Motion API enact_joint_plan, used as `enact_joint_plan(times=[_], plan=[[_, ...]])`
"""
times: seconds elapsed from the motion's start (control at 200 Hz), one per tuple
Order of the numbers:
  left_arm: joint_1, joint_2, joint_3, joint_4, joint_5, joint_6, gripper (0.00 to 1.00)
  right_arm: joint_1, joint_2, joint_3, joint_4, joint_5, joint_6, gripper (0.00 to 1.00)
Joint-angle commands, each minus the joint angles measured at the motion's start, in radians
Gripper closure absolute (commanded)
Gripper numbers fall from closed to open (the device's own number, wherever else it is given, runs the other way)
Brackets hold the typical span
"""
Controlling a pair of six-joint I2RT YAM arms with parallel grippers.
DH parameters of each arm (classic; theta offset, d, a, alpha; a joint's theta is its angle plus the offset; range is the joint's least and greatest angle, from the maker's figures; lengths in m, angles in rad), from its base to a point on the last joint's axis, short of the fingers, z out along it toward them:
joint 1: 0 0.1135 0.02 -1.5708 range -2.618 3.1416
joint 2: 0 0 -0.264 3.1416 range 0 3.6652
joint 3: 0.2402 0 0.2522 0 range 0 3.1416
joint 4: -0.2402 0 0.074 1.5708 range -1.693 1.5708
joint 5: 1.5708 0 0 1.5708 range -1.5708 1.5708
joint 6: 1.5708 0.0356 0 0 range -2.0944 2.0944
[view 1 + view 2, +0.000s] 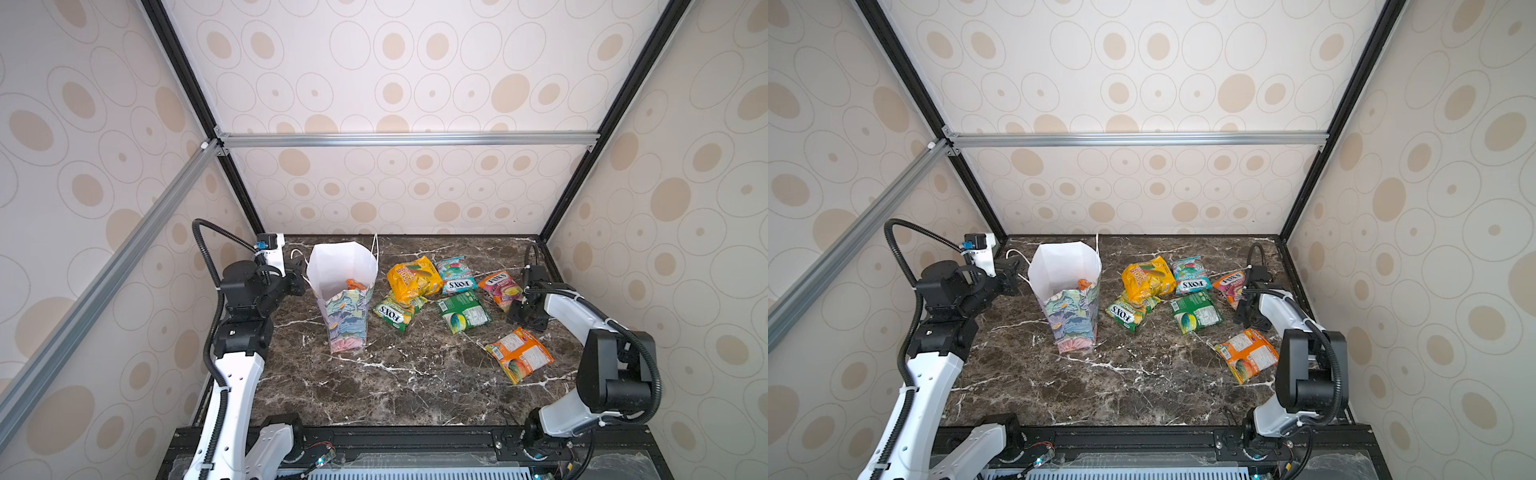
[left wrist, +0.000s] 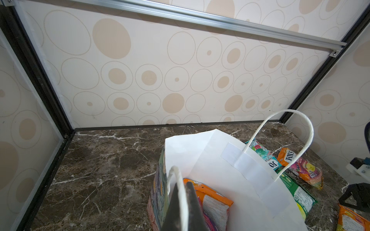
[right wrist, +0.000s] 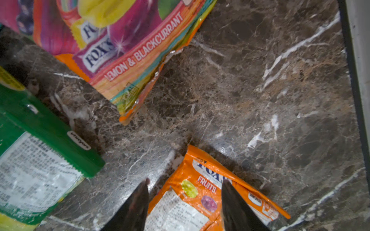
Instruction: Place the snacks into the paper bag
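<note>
Left hand [image 2: 182, 185] is clamped on the cord handle [image 2: 182, 200] of the paper bag [image 1: 332, 266] — the left wrist view shows that pinch. The bag stands upright, mouth up, back-left on the counter [image 1: 374, 395]. Right hand [image 3: 186, 181], fingers apart, straddles an orange packet [image 3: 192, 208] — lying diagonally in both top views.

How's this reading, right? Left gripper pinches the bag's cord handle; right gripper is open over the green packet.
One slip: the right gripper is open over the orange FRUITS packet, as the right wrist view shows. The left gripper does pinch the cord handle of the paper bag.
</note>
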Motion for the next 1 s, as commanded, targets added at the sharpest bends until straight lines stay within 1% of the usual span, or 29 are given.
enact_joint_plan(times=[0.0,0.18,0.38,0.69,0.845,0.995], plan=[[0.009,-0.001,0.028,0.012,0.009,0.012,1.00,-0.020,0.024,-0.009,0.020,-0.046,-0.031,0.38],[0.009,0.000,0.028,0.012,0.008,0.011,1.00,-0.034,0.071,0.002,0.022,-0.058,-0.051,0.38],[0.008,0.003,0.028,0.011,0.008,0.011,1.00,-0.040,0.137,0.033,0.011,-0.023,-0.083,0.38],[0.009,0.000,0.029,0.012,0.009,0.011,1.00,-0.041,0.136,0.032,-0.003,0.023,-0.104,0.40],[0.010,0.001,0.028,0.013,0.012,0.009,1.00,-0.040,0.154,0.028,-0.007,0.013,-0.103,0.40],[0.009,0.003,0.028,0.013,0.011,0.010,1.00,-0.039,0.165,0.022,0.000,-0.026,-0.102,0.43]])
